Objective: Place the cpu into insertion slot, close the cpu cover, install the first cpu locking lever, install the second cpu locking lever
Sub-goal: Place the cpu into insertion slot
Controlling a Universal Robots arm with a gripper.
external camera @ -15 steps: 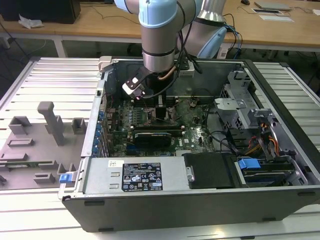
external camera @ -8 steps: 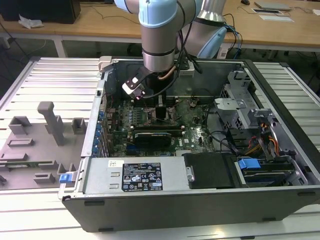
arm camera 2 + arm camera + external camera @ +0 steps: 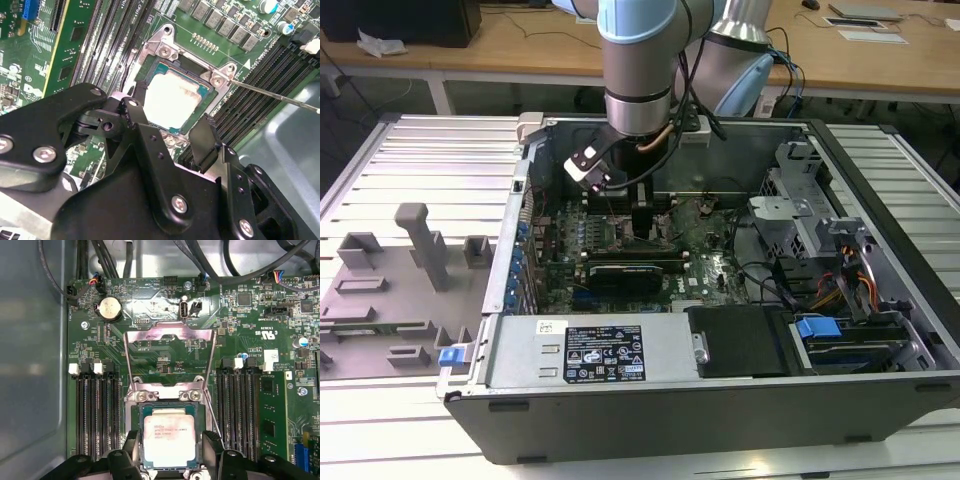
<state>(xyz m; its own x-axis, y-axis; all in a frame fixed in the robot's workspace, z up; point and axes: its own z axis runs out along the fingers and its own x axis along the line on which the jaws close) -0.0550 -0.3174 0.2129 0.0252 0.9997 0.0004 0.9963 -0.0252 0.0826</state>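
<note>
The cpu [image 3: 169, 437] lies flat in the insertion slot [image 3: 136, 420] on the green board, its pale metal top facing up; it also shows in the second wrist view [image 3: 172, 100]. My gripper [image 3: 171, 452] hangs low over it, open, with one black finger [image 3: 131, 442] on each side of the chip and a small gap to its edges. The cpu cover [image 3: 170, 332] stands swung open beyond the socket. A thin locking lever [image 3: 280, 97] sticks out to one side, unlatched. In the exterior view the gripper [image 3: 642, 222] reaches down into the open computer case.
Long black memory slots [image 3: 97, 410] flank the socket on both sides. A black graphics card [image 3: 632, 270] lies just in front of the socket. Cables [image 3: 760, 270], a drive cage [image 3: 800, 200] and the case walls crowd the exterior view's right. A grey parts fixture [image 3: 410, 270] sits at the left.
</note>
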